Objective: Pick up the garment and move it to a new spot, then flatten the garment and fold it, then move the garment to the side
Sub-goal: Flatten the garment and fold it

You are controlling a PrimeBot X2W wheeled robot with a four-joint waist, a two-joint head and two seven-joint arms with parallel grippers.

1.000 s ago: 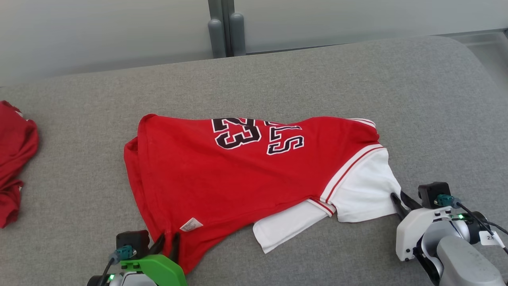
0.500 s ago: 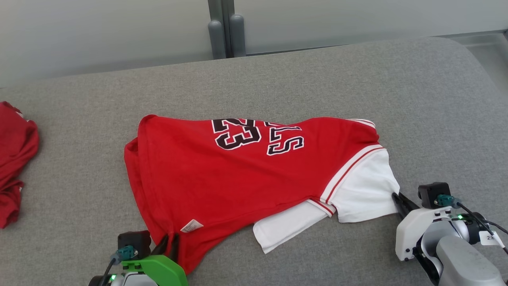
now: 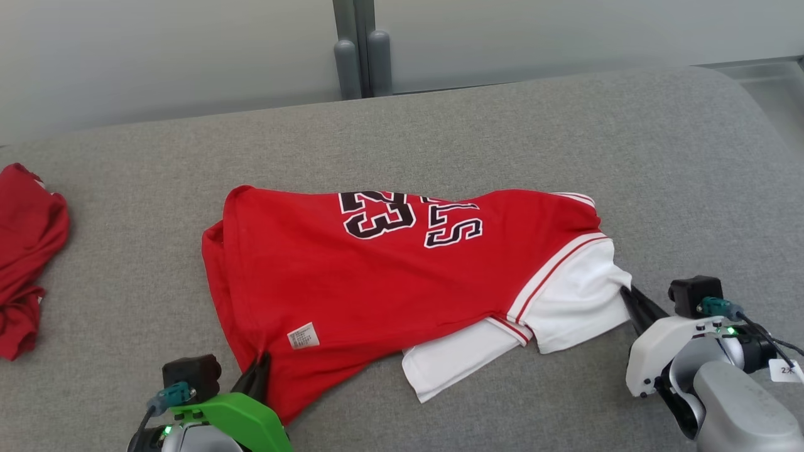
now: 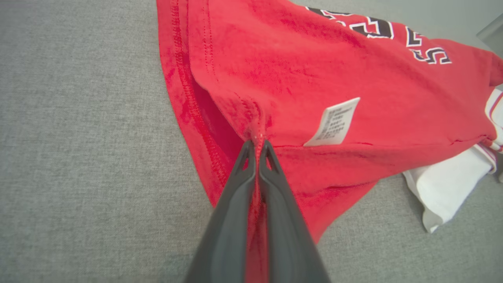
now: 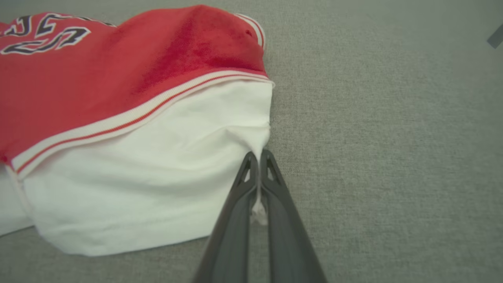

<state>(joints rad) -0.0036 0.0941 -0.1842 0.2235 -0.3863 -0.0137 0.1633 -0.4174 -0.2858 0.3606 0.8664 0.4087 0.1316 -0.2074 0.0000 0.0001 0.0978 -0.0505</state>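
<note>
The garment (image 3: 389, 276) is a red jersey with white sleeves and black "23" lettering, lying folded over on the grey surface. My left gripper (image 3: 260, 364) is at its near left hem, shut on a pinch of red fabric (image 4: 257, 135) beside the white care label (image 4: 332, 122). My right gripper (image 3: 625, 294) is at the right side, shut on the edge of the white sleeve (image 5: 165, 165), whose cloth bunches between the fingers (image 5: 275, 184). The hem rises slightly off the surface where it is pinched.
A second red cloth (image 3: 25, 251) lies crumpled at the far left of the grey padded surface (image 3: 502, 125). A pale wall with a grey vertical post (image 3: 361, 56) stands behind. Bare grey surface extends to the right and behind the jersey.
Both grippers have gone from partly open to shut on the garment's edges. The pinched hem and sleeve have lifted slightly. The head view has shifted a little.
</note>
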